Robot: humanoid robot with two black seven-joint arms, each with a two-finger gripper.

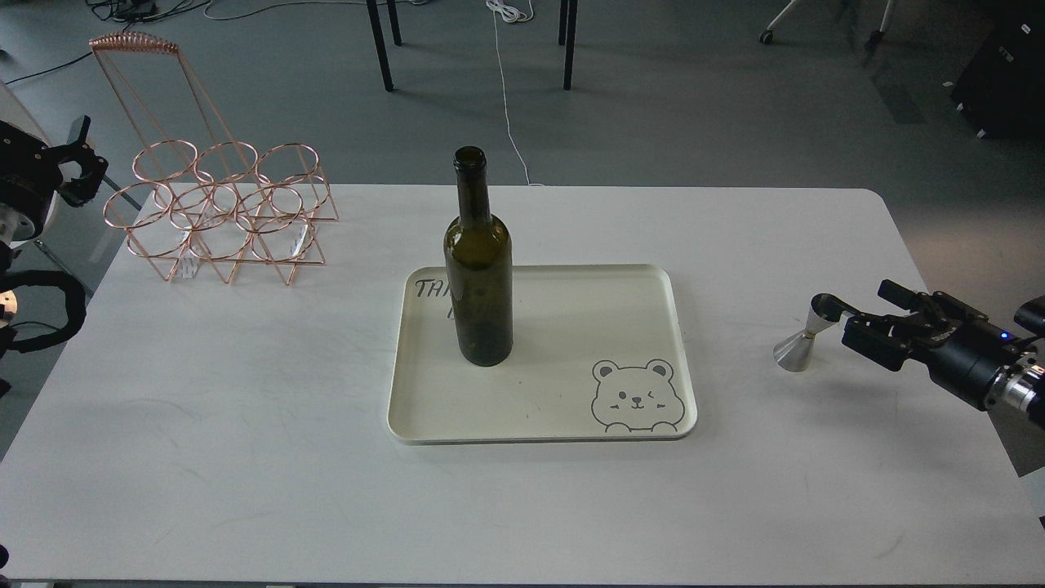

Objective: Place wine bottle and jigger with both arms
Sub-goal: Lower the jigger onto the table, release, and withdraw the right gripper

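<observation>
The wine bottle (479, 269), dark olive-green with no label, stands upright on the left part of the cream tray (571, 425). The jigger (804, 335), small and silver, stands on the white table to the right of the tray, its larger cone down. My right gripper (856, 309) comes in from the right edge. It is open, low over the table, and its near fingertip is right at the jigger's upper cone. My left gripper (84, 155) is at the far left edge, beyond the table's side, open and empty, far from the bottle.
A copper wire bottle rack (220, 212) stands at the table's back left. A bear drawing (635, 396) marks the tray's front right corner. Table legs and cables are on the floor behind the table (204, 457).
</observation>
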